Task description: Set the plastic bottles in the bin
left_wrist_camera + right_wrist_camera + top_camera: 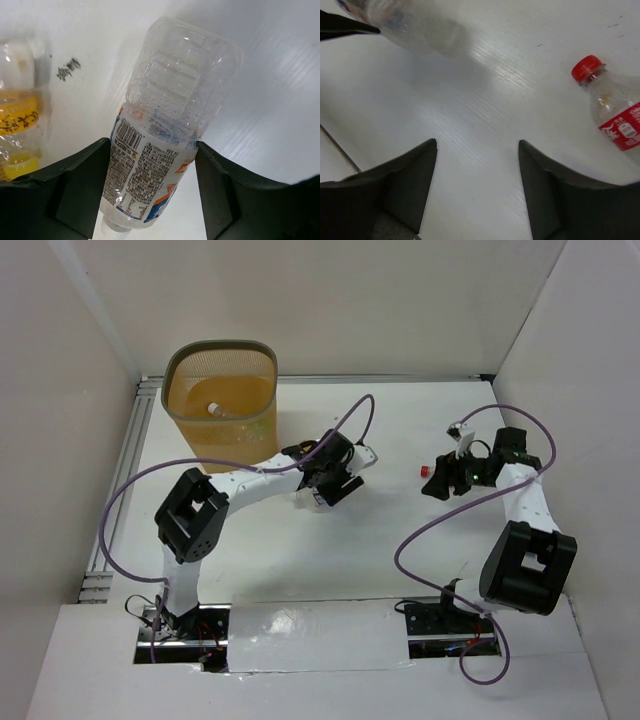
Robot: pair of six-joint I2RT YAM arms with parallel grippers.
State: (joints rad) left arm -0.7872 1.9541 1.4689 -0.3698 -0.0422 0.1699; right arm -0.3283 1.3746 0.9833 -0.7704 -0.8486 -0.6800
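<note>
1. Left gripper [152, 144] clamped on clear blue-label bottle [170, 100], mid-table, not binned yet.
2. Bin [222, 344], far left — one white-capped bottle [213, 409] inside.
3. Yellow-label bottle [17, 130] lies beside the held one.
4. Right gripper [477, 142] open, empty — red-capped bottle [615, 110] near, untouched.

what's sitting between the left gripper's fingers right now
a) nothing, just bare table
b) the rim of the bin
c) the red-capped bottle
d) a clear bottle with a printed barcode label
d: the left wrist view shows the clear labelled bottle pinched between the fingers of the left gripper, while the red-capped bottle lies on the table beside the open right gripper.
</note>
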